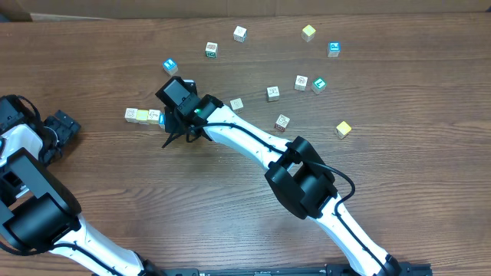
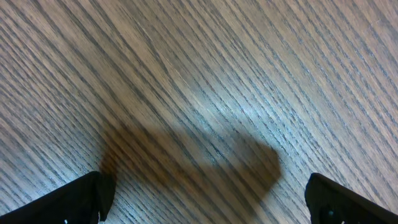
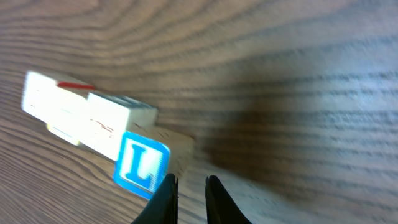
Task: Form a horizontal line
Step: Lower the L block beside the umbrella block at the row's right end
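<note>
We are seeing the horizontal line (image 1: 142,115) lying on the desk (image 1: 383,192) just left of our right jaws, its long axis pointing at them; they are pressing nearly together, pinching nothing. Our left jaws are standing spread, farther off.

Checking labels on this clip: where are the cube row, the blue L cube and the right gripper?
cube row (image 1: 143,115), overhead view, top face near its middle.
blue L cube (image 3: 140,165), right wrist view, its lettered face.
right gripper (image 3: 191,182), right wrist view, midway between its fingertips.
</note>
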{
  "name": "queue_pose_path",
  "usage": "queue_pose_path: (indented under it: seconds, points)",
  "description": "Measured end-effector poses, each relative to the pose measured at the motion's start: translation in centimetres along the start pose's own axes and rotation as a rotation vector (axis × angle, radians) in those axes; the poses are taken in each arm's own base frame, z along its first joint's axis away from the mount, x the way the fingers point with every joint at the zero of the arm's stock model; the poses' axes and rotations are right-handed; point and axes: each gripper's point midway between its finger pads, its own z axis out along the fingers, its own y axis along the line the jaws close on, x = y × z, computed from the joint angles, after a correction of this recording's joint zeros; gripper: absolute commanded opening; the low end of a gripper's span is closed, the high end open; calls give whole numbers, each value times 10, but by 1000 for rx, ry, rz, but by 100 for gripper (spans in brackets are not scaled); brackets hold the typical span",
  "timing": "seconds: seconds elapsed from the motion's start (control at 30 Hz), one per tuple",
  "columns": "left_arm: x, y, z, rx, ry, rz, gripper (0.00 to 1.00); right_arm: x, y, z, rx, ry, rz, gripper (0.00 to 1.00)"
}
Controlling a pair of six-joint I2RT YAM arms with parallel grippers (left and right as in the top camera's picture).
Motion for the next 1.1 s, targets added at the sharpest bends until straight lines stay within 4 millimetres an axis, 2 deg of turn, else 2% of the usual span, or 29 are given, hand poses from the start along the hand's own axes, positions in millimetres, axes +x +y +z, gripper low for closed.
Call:
queue_pose_path:
  seconds: [0.23, 0.4, 0.67, 1.1]
  points:
    - [0, 0, 0, 0, 0, 0, 100, 16, -8, -1, 35, 61, 13, 12]
    - [0, 0, 0, 0, 0, 0, 100, 28, 3, -1, 8, 94, 6, 7]
    - [0, 0, 0, 0, 0, 0, 100, 54, 29, -2, -13, 111, -45, 6]
    - [0, 0, 0, 0, 0, 0, 100, 49, 29, -1, -6, 86, -46, 4]
